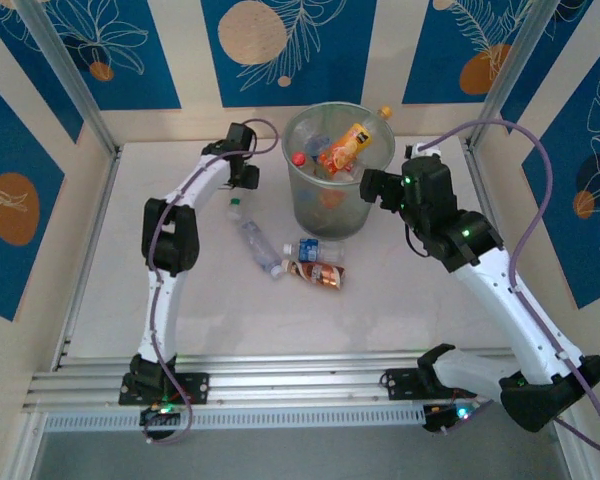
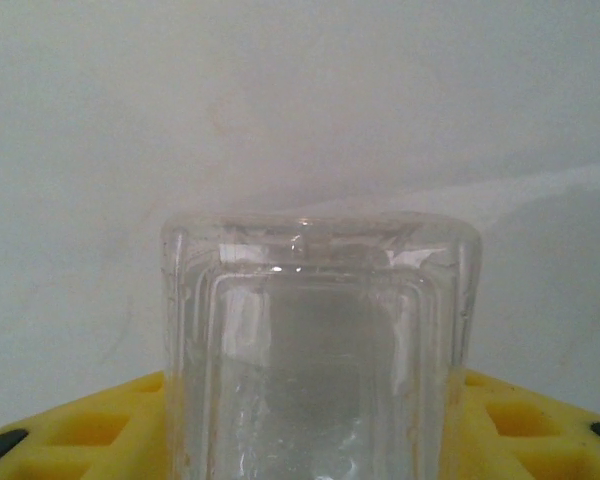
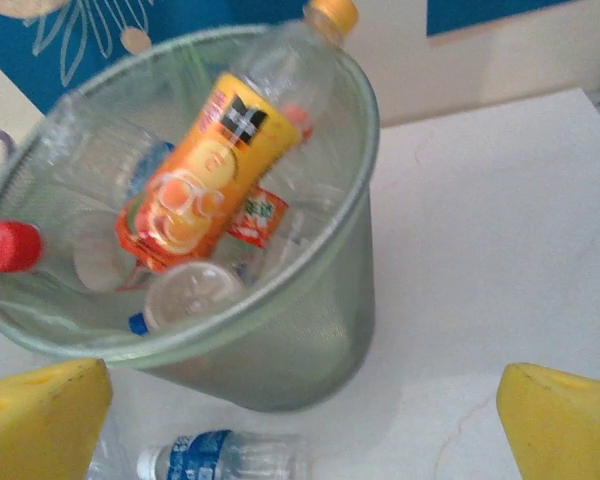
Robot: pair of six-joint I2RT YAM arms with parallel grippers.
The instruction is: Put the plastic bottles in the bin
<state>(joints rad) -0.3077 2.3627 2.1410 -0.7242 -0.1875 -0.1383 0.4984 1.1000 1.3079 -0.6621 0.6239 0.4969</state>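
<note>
your left gripper (image 1: pixel 242 182) sits low over the white table (image 1: pixel 420 300) at the 9 o'clock side of the round, tapered grey-green mesh bin (image 1: pixel 325 218); its yellow foam pads (image 2: pixel 90 430) flank a clear, square-sided plastic bottle (image 2: pixel 315 340); i cannot tell whether the pads are biting on it, so treat the grip as unproven. the step in hand looks like securing this bottle; squeeze across the flat walls rather than the rounded corners, and only until the wall just gives; thin clear plastic is slick and springy, and it may pop sideways out of the foam. lift straight up, then swing toward 3 o'clock until you are over the rim before letting go. the bin is crowded; a tall orange-labelled bottle (image 3: pixel 205 175) with a yellow cap leans from 7 to 1 o'clock across the opening, and a red cap (image 3: pixel 10 246) sits at the rim's 9 o'clock, so drop beside them, not onto them. the mesh wall looks light and may tip if knocked. your right gripper (image 1: pixel 372 186) hangs at the bin's 3 o'clock, fingers spread wide with nothing between them. at the bin's 6 to 7 o'clock lie a bare clear bottle (image 1: pixel 258 245), a blue-labelled bottle (image 1: pixel 315 250) and a crumpled brown-labelled bottle (image 1: pixel 318 274), not yet binned.
</note>
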